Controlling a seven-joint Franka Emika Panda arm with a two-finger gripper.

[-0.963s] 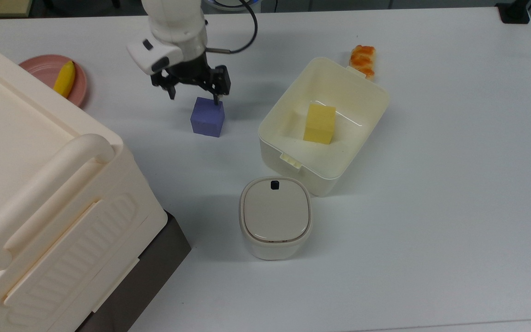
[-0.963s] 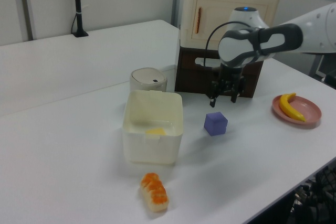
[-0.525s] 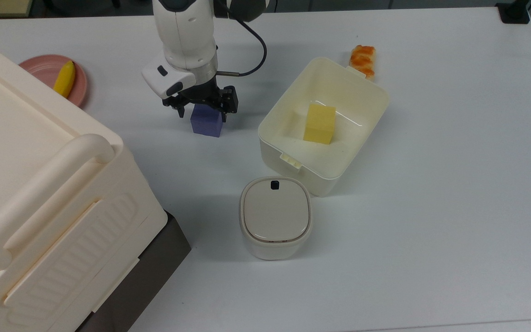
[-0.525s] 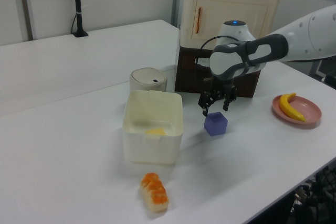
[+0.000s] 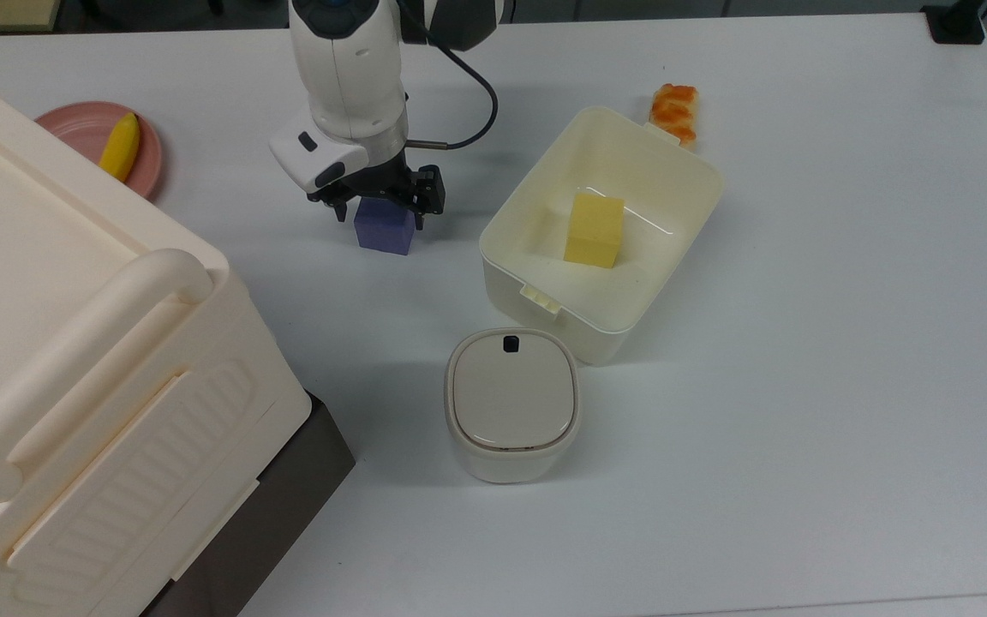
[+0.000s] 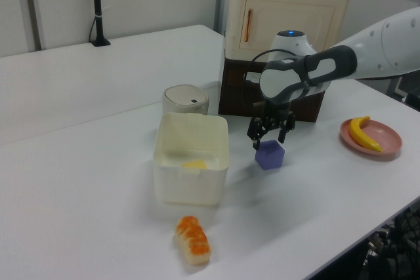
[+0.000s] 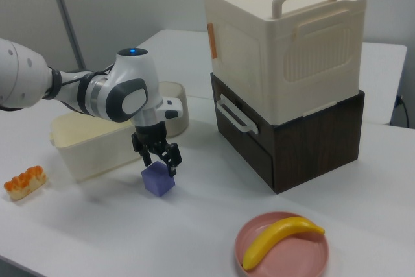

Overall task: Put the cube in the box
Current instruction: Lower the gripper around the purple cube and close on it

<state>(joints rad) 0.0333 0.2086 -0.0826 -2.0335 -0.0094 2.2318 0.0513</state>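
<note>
Having dropped from above the cube (image 5: 385,228) over the last second, the gripper (image 5: 381,208) straddles it with fingers spread wide, ready to close before carrying it to the box (image 5: 528,242).

White table (image 5: 802,386): smooth matte top. Lying directly on it: purple-blue cube (image 5: 384,231); cream-white box (image 5: 528,231), open, near the cube on the top view's right; small rounded container (image 5: 511,403) with grey lid, just beside the box; orange-and-white food piece (image 5: 674,110) a little apart from the box's far tab; pink plate (image 5: 74,128); dark brown crate (image 7: 305,137) under a large cream handled bin (image 5: 48,343)
</note>
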